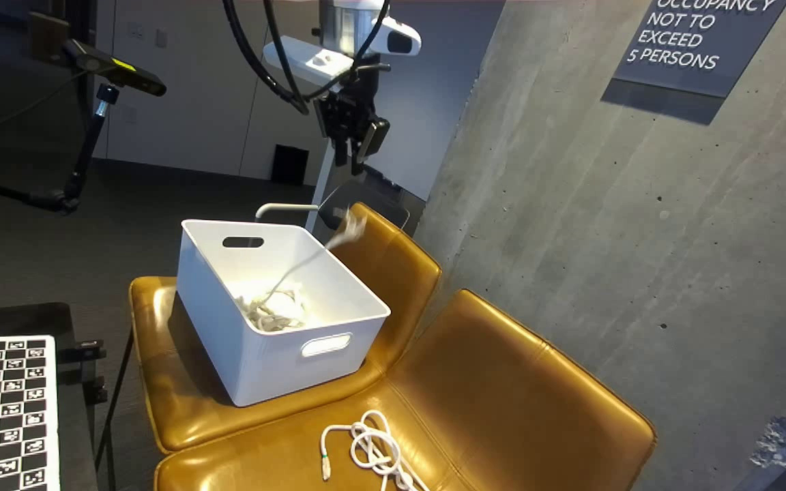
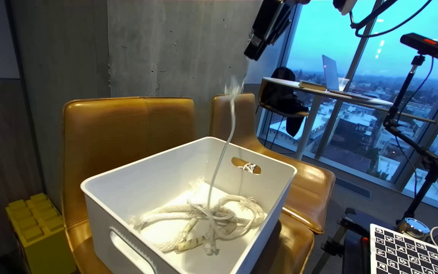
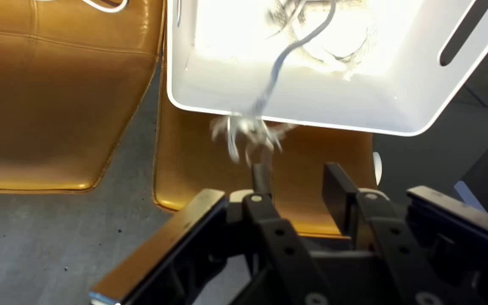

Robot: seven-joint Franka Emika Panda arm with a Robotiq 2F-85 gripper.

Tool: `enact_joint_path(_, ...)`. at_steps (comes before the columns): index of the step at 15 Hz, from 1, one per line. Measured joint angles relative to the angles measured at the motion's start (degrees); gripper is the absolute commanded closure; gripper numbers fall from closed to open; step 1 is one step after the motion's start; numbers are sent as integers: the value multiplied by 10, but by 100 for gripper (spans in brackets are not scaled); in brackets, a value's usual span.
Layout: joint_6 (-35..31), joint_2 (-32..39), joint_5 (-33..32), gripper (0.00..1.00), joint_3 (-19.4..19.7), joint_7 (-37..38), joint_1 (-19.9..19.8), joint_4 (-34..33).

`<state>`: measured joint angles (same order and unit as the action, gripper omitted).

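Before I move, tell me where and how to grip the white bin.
Probably take the bin by the rim above an end handle slot, the gripper coming from above to straddle it: the bin stands mouth up and its wall looks thin.

Bin point(image 1: 280, 368) stands toward rear edge of chair seat point(image 1: 185, 409); frayed cord point(image 1: 346, 233) rises past bin's upper edge, below gripper point(image 1: 351, 159).

Bin point(image 1: 277, 369): plain white
Rope point(image 2: 226, 214), lower middle of frame: off-white, braided weave
Frayed cord point(image 3: 275, 74): whitish, blue-grey in wrist view
Gripper point(image 3: 298, 181): black
Chairs point(image 1: 522, 368): glossy golden tan
Loose cable point(image 1: 385, 468), bottom of frame: white, green band near plug point(image 1: 325, 469)
Board point(image 1: 4, 409), lower left: black-and-white checks, coded white squares
Wall point(image 1: 570, 204): mottled grey
Sign point(image 1: 679, 78), upper right: dark grey, white lettering
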<state>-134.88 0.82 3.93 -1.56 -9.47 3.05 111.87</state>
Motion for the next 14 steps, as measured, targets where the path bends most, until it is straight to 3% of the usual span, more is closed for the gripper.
enact_joint_path(4,0,15,1,2,17,-25,-27,27)
enact_joint_path(10,-26,61,2,0,70,-87,-100,45)
enact_joint_path(14,-61,102,34,0,83,-138,-147,46)
